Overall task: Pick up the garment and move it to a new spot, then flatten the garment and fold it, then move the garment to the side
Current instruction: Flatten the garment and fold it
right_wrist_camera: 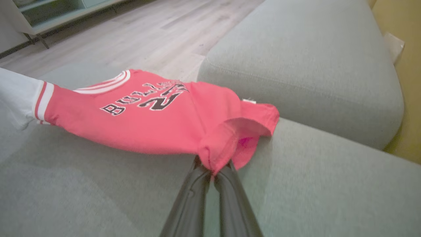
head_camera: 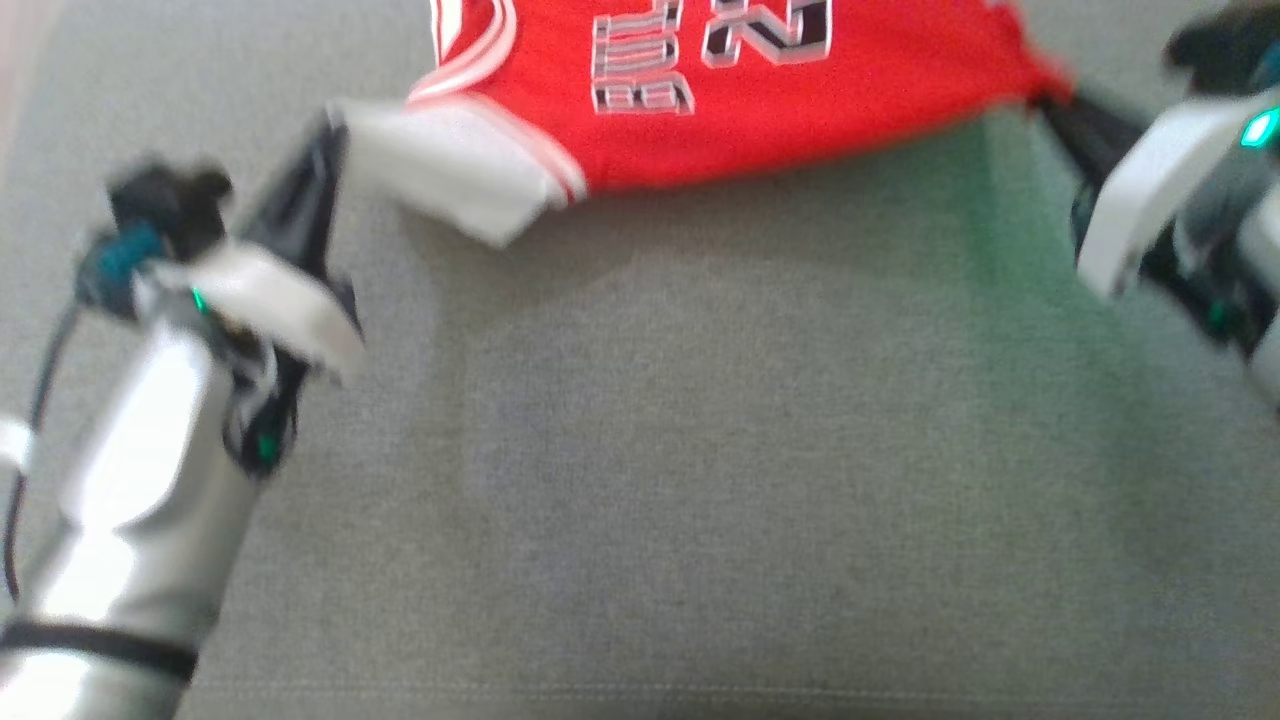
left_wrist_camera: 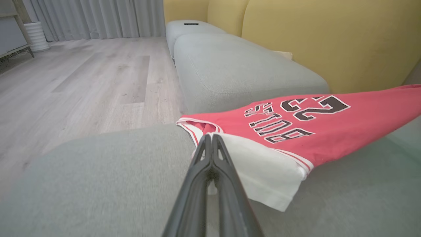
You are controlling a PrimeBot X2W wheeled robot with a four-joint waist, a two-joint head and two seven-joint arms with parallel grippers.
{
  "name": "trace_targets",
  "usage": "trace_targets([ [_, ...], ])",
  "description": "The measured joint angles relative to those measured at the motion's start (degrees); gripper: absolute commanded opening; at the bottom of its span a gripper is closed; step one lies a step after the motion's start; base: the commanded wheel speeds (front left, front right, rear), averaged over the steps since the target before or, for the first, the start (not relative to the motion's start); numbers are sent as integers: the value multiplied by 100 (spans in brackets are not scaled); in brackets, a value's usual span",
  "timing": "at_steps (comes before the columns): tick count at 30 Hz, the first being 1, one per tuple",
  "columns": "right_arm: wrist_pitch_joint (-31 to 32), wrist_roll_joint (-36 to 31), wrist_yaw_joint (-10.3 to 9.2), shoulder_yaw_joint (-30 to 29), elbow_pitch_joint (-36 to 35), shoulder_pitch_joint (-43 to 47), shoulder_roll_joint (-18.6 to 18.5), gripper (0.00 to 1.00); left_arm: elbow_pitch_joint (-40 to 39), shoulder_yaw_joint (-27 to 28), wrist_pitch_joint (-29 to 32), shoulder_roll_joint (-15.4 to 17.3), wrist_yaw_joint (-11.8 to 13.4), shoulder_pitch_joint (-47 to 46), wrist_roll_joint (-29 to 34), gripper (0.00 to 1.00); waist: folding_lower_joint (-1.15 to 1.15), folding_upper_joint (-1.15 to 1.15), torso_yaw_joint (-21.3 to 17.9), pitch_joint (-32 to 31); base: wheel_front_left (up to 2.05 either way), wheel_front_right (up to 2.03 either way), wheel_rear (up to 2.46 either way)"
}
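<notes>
garment [head_camera: 760, 110] strung taut between the two grippers, long axis running left to right across grey sofa cushion [head_camera: 640, 450], near edge seemingly raised just above it, far part cut off by the head view's top edge. left gripper [head_camera: 335, 135] pinched shut on white sleeve [head_camera: 450, 170], fingers pointing forward and inward, forearm low at the left. right gripper [head_camera: 1050, 100] clamped on the bunched red corner, reaching in from the right. one arm per end, equally near. likely next: carry both ends back toward the robot together, tension even, then lower flat.
</notes>
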Motion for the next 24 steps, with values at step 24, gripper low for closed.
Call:
trace_targets([
  [24,888,54,0,1085,-1584,1990,-946,0,-1435,-378,110,818,8,2766,-393,0,0,0,-53,-1489,0,0,0],
])
